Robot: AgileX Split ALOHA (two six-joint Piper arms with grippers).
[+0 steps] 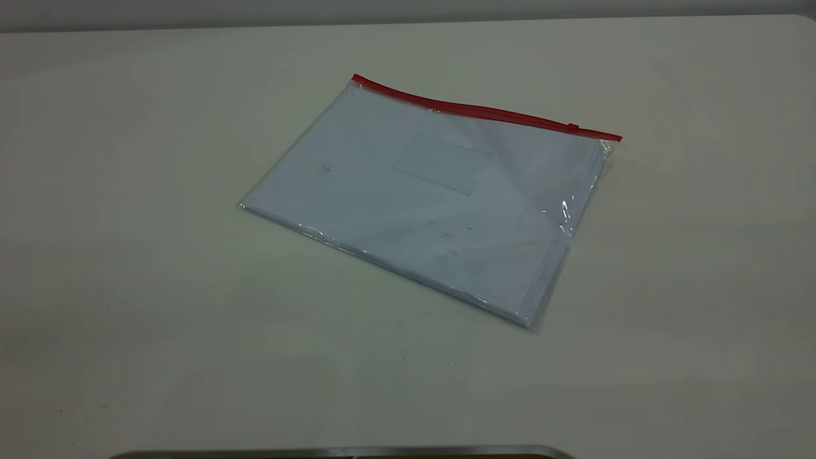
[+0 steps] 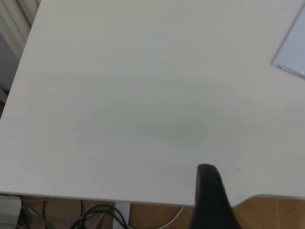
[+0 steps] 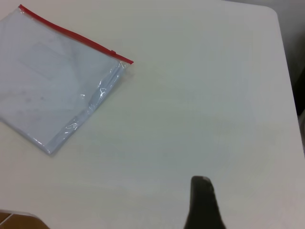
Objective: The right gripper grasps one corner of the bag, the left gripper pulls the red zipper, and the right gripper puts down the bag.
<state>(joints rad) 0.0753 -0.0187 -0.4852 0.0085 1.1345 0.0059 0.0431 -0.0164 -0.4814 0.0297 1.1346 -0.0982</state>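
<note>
The right gripper's black finger (image 3: 202, 200) hovers at the bench's near edge; its opening is unseen. The flat clear plastic bag (image 1: 440, 191) lies mid-bench; approach its slider-end corner low.

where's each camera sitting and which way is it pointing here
Exterior view: set above the table, looking down at the flat bag with its red zipper along the far edge; no arm shows.
Left wrist view: on the left arm, facing mostly bare table; one dark tip of the left pincer shows, plus one bag corner.
Right wrist view: on the right arm, facing the bag's zipper end; the right pincer tip shows.
All three share the bag.
</note>
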